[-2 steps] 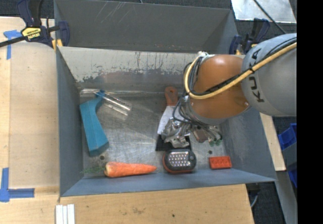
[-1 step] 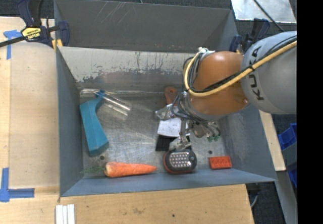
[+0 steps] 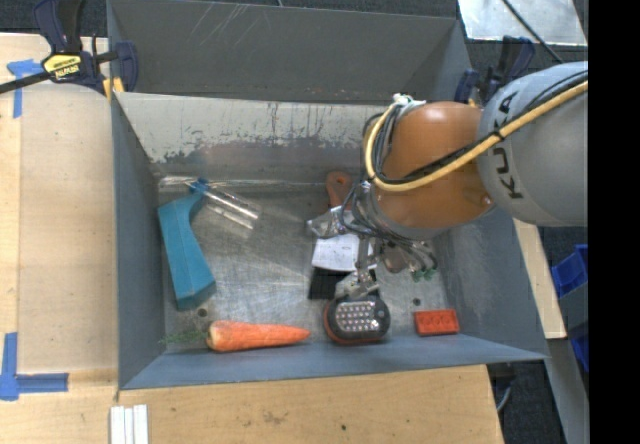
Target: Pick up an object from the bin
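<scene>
Bin [image 3: 290, 42] contents, qty per type: 1x blue block [image 3: 185, 257], 1x orange carrot [image 3: 258, 335], 1x red-black oval keypad unit [image 3: 357, 319], 1x small red block [image 3: 436, 322]. Also 1x clear plastic tube [image 3: 226, 208], 1x black flat item [image 3: 322, 284] w/ white label, 1x brown piece [image 3: 338, 182], partly hidden. Total countable: 7 pcs.

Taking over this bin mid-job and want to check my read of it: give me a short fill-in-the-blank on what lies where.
1. The orange vegetable along the near wall of the bin is a ____.
2. The long block at the bin's left side is coloured ____.
3. The gripper is nearest the oval red-and-black thing; the small red block lies to that thing's ____ in the camera view.

Missing words: carrot; blue; right.
</scene>
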`<action>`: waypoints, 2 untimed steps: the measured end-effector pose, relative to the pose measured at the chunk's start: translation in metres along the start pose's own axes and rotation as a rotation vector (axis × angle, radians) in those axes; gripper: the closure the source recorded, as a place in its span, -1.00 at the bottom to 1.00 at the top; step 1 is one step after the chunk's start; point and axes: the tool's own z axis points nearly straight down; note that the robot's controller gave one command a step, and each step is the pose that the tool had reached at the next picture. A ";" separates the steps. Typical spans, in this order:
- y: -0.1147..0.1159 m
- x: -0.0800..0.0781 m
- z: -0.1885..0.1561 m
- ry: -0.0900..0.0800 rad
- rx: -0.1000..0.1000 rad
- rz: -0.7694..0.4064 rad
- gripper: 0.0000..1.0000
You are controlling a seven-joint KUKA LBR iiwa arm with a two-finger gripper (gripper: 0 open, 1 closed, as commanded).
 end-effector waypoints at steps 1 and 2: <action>-0.023 -0.023 0.038 0.039 -0.004 -0.010 1.00; -0.023 -0.023 0.038 0.039 -0.005 -0.010 1.00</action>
